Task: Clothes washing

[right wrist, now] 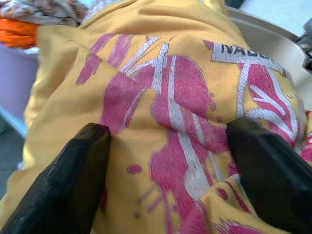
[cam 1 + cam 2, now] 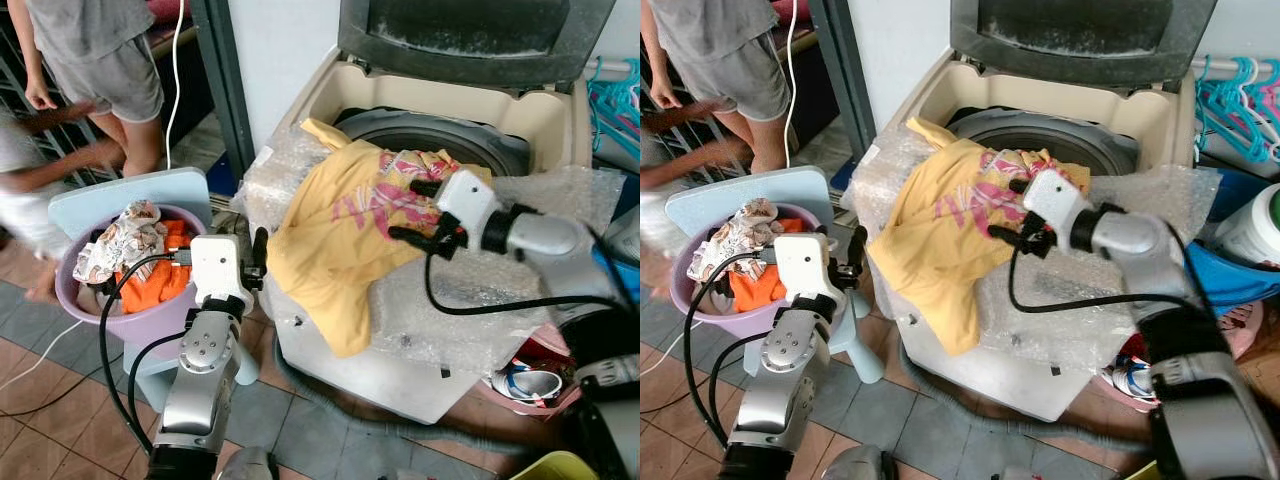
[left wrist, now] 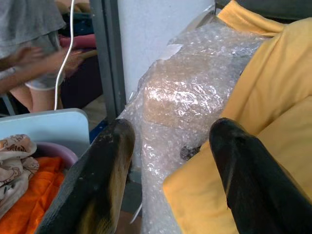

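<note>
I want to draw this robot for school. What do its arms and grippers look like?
Both arms are shiny silver metal tubes with round joints. The left gripper and the right gripper each sit on a boxy white block and have two long black fingers, smooth and rounded at the tips. Black cables loop loosely along the outside of each arm.

A yellow shirt (image 2: 335, 235) printed with pink and white markings is seen draped over the cream washing machine (image 2: 350, 95), whose lid (image 2: 470, 30) is dark grey. Clear bubble wrap (image 2: 480, 290) is laid over the machine's front. At nine o'clock of the shirt, a lilac basin (image 2: 150, 320) is seen with an orange garment (image 2: 160, 280) and a cream cloth (image 2: 120, 245) patterned in what seems brown. Teal hangers (image 2: 1240, 95) are seen at two o'clock.
</note>
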{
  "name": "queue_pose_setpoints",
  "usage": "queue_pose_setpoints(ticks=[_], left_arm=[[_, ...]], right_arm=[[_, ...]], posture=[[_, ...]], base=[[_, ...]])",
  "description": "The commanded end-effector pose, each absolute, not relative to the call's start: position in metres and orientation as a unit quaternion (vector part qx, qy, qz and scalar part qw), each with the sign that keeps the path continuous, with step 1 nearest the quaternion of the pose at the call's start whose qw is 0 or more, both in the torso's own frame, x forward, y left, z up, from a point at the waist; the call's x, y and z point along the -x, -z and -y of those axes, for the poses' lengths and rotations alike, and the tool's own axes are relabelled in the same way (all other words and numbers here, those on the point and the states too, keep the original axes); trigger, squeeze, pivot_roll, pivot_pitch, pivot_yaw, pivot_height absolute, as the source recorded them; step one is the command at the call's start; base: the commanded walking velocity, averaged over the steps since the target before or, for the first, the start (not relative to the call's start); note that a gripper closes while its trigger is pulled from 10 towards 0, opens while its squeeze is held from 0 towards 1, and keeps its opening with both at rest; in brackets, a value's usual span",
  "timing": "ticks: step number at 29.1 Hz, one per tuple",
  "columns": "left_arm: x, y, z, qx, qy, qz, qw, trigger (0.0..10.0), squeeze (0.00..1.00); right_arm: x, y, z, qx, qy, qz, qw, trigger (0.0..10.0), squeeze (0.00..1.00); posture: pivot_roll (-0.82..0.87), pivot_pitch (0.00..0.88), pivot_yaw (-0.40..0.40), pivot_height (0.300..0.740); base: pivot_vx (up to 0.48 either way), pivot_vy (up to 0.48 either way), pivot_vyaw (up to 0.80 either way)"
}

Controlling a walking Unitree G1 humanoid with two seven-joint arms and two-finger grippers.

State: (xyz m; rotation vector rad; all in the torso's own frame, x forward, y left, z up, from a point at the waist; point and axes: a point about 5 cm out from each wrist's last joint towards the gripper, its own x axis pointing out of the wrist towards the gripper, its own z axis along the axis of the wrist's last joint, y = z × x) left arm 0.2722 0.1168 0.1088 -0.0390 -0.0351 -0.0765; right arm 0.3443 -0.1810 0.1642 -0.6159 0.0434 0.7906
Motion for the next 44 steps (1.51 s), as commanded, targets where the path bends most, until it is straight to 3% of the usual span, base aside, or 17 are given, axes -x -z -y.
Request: queue_pose_setpoints(ticks=[1, 23, 36, 42, 44], left_arm=[[-0.272, -0.111, -0.117, 0.017, 0.039, 0.019, 0.999, 10.0, 0.00], [-0.272, -0.110, -0.115, 0.017, 0.035, 0.016, 0.999, 10.0, 0.00], [-0.275, -0.111, -0.114, 0.018, 0.032, 0.020, 0.999, 10.0, 0.00], [-0.276, -0.111, -0.114, 0.018, 0.031, 0.021, 0.999, 10.0, 0.00], [-0.277, -0.112, -0.114, 0.018, 0.030, 0.023, 0.999, 10.0, 0.00]], right_arm=[[-0.344, -0.158, 0.174, 0.301, -0.353, -0.023, 0.886, 0.0, 0.00], [-0.358, -0.183, 0.184, 0.278, -0.202, 0.018, 0.939, 0.0, 0.00], [-0.398, -0.281, 0.186, 0.318, -0.147, 0.127, 0.928, 0.0, 0.00], [-0.405, -0.346, 0.186, 0.284, -0.073, 0.222, 0.930, 0.0, 0.00], [-0.404, -0.354, 0.181, 0.272, -0.088, 0.234, 0.929, 0.0, 0.00]], posture=[[-0.06, 0.000, 0.068, 0.740], [-0.07, 0.000, 0.064, 0.740], [-0.07, 0.000, 0.056, 0.740], [-0.07, 0.000, 0.055, 0.740], [-0.06, 0.000, 0.051, 0.740]], base=[[0.000, 0.000, 0.00], [0.000, 0.000, 0.00], [0.000, 0.000, 0.00], [0.000, 0.000, 0.00], [0.000, 0.000, 0.00]])
